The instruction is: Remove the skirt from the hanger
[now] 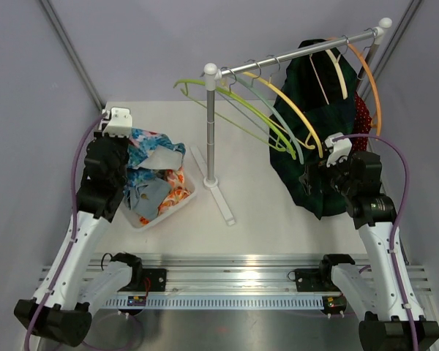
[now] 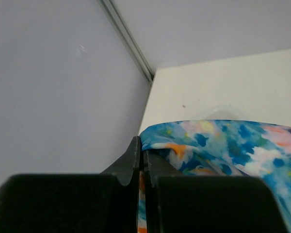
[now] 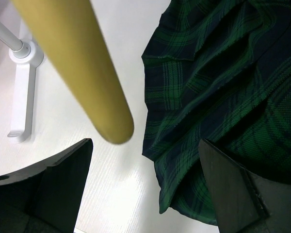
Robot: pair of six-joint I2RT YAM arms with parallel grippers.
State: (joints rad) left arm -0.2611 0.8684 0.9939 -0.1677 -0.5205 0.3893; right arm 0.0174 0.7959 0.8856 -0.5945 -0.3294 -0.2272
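Toward the right edge of the table, the skirt hangs from the far end of the rail, its hem reaching down close to the tabletop. At its lower left side the right gripper stands spread wide, holding nothing. The tip of a yellow hanger pokes down between the fingers, just beside the cloth.

That tip is the main risk. If the jaws close where they are, they may catch the hanger with the fabric, or instead of it, and a pull would drag the hanger along the rail. Which hanger carries the skirt is hard to pick out among its crowded neighbours, so tugging low on the hem could snag it or lift a hook off the rail. The stand has a narrow foot, and a sideways pull might tip it.

The left gripper is pressed together, holding a colourful floral cloth, over the clothes in the tray near the left edge, too far away to steady anything.
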